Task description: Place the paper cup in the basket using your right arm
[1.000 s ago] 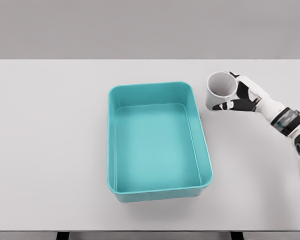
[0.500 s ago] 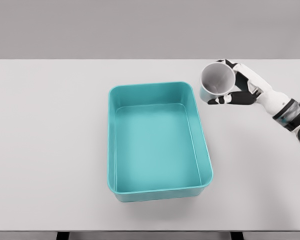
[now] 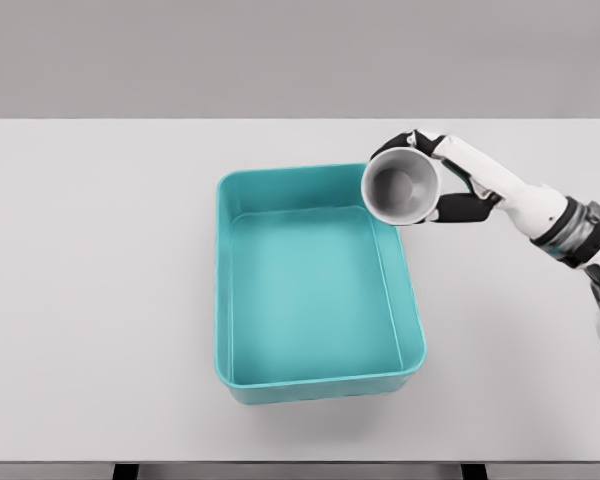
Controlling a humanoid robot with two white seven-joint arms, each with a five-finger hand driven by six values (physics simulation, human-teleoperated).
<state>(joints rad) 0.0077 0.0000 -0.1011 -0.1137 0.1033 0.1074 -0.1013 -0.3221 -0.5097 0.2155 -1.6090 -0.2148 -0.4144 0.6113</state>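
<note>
The white paper cup (image 3: 400,187) is held in the air, tipped so its open mouth faces the camera. It hangs over the far right rim of the teal basket (image 3: 223,290). My right hand (image 3: 442,184) is shut on the cup, with fingers wrapped around its far side and the thumb below. The right arm comes in from the right edge. The basket is a shallow rectangular tub in the middle of the table, with nothing inside it. The left arm is out of view.
A pale grey table (image 3: 90,300) carries the basket; its front edge runs along the bottom of the view. A plain grey wall stands behind.
The right hand has carried the cup up and to the left, from beside the basket to over its far right rim. The cup has tilted so its mouth faces the camera.
</note>
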